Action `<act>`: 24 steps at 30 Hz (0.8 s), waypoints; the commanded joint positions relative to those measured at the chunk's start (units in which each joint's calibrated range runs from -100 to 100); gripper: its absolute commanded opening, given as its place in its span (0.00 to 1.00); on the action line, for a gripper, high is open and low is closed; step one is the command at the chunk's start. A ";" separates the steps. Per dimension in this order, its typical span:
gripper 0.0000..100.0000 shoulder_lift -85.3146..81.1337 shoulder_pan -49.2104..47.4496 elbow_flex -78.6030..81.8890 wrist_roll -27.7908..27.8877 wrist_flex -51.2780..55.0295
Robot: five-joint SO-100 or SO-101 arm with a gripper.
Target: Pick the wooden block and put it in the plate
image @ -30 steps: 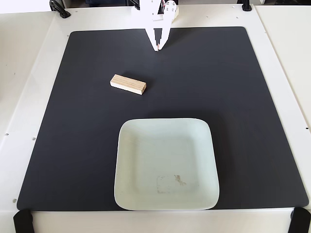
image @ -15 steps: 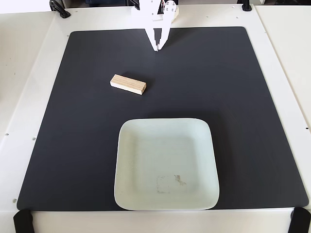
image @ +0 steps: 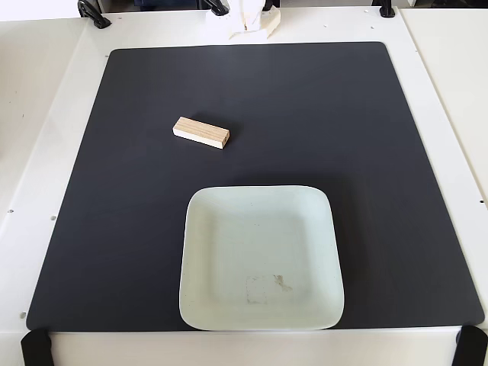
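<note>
- Fixed view, looking down at a white table [image: 46, 152] covered mostly by a black mat [image: 305, 137].
- Wooden block [image: 202, 133]: lying flat on the mat, upper left of centre, long axis running left-right and slightly tilted down to the right. Nothing touching it.
- Plate [image: 206, 229]: pale mint-white rounded square, on the mat, lower centre. Faint square mark and a small speck [image: 280, 284] on its lower inner surface. Otherwise bare inside.
- Block sits above and a bit left of the plate, clear gap of bare mat between them, not touching.
- Gripper [image: 254, 21]: only a pale piece of the arm shows at the top edge, above the mat's far border; cannot tell if fingers are apart or together. Well apart from block and plate.
- Black clamps at top edge [image: 93, 13], [image: 387, 11] and black straps at bottom corners [image: 34, 347], [image: 470, 347], all off the working zone.
- Nothing on the mat between block and plate; no obstacle on the mat.
- Plate's lower rim near the mat's bottom edge; block well inside the mat.
- Wide open mat on the right side and far left.
- A second white surface [image: 457, 69] adjoins on the right.
</note>
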 commanded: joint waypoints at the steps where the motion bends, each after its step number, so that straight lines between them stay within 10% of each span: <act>1: 0.01 13.30 3.88 -15.05 -7.52 -0.28; 12: 0.01 52.28 17.10 -53.56 -37.42 0.07; 24: 0.13 64.91 19.45 -55.81 -40.04 8.38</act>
